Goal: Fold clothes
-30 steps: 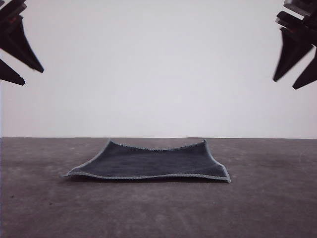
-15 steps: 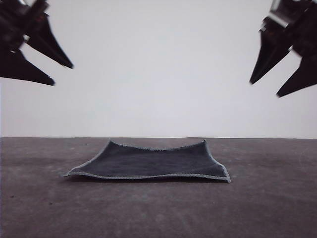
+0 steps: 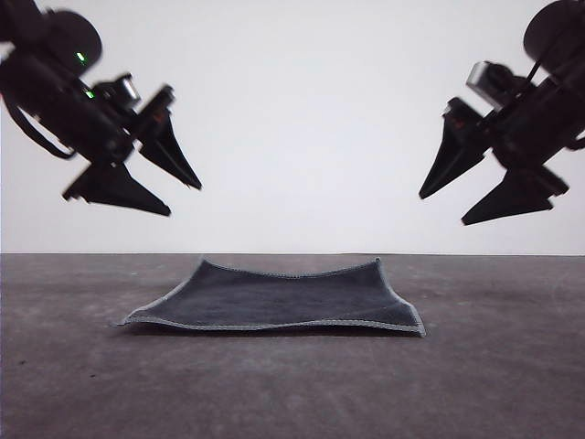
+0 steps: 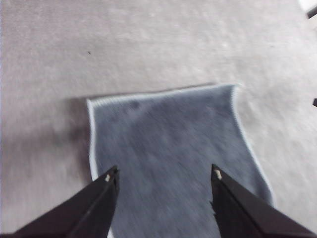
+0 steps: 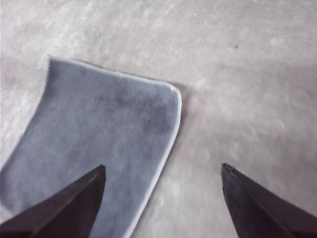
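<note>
Both grippers have been brought down and inward toward the cloth (image 3: 279,300) since the earlier frames, while the cloth itself has not shifted. It lies spread on the table (image 3: 82,384), dark face up, its far corners slightly lifted, which would offer an edge to be caught. Above it and to either side, the left gripper (image 3: 186,198) and right gripper (image 3: 441,210) are held with jaws wide and empty, apparently so that opposite corners can be taken together.
</note>
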{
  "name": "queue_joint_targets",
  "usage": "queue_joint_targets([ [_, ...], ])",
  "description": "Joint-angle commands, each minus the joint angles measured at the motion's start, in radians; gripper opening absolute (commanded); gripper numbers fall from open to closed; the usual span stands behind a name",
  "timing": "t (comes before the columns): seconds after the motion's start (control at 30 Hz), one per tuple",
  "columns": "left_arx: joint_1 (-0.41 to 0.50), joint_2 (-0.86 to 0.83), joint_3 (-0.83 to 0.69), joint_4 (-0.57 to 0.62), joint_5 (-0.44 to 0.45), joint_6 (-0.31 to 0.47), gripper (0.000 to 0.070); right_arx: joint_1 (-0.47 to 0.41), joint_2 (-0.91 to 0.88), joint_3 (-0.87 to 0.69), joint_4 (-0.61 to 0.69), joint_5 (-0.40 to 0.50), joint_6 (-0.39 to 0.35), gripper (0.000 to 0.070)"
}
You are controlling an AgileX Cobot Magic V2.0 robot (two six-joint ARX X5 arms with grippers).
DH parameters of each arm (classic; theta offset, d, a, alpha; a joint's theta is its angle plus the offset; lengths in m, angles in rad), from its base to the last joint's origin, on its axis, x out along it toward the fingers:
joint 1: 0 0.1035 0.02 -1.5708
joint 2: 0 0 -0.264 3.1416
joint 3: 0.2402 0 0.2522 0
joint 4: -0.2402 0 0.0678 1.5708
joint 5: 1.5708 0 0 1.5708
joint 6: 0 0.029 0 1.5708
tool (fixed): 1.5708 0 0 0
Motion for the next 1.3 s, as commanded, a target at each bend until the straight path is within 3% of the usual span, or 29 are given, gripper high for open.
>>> queue_joint_targets([
  [0.0,-0.003,0.044,0.046,0.0,0.007,0.024,0.0354,0.006,0.033,0.019,0.029,-0.008,0.027,0.0467],
  [0.67,-0.003,0.239,0.121,0.052,-0.049,0.029,0.0354,0.055,0.34,0.314,-0.001,-0.038,0.073,0.0467],
  [1.27,-0.006,0.298,0.127,0.159,-0.048,-0.036,0.0354,0.069,0.451,0.35,0.027,-0.053,0.073,0.0466],
])
